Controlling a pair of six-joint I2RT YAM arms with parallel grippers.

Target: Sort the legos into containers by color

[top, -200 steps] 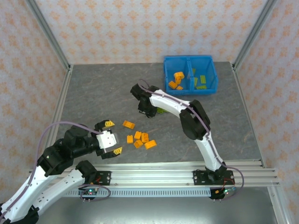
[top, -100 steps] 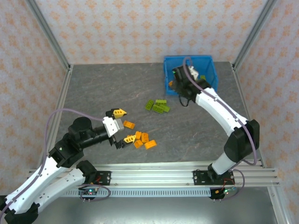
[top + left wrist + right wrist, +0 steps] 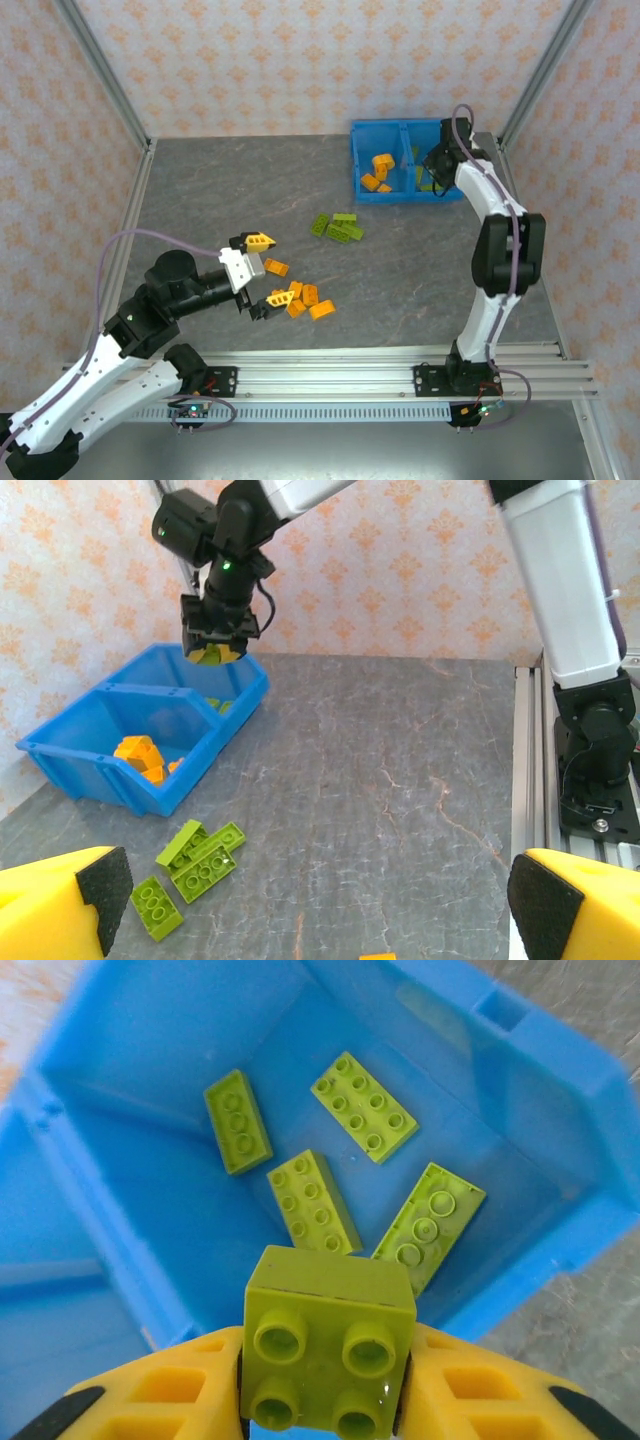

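The left gripper hangs high over the table, its jaws spread wide. 1 orange brick lies on the table, seen from above between the 2 fingertips; neither finger touches it. In the left wrist view that gripper shows its black pads well apart, with an orange sliver at the bottom edge between them.

Just beyond the lower fingertip lies a loose cluster of orange bricks. Farther on, apart from them, is a small heap of green bricks, seen again in the left wrist view near the bin's front corner.

At the far right stands the bin, with its 2 compartments. The left one holds several orange pieces; the right one holds green ones.

The right gripper hovers above the right compartment. Its jaws pinch a green 2x2 block, studs facing the camera, with 1 yellow finger pressed against each side. Below the block, 4 green 2x4 bricks lie flat and scattered on that compartment's floor.
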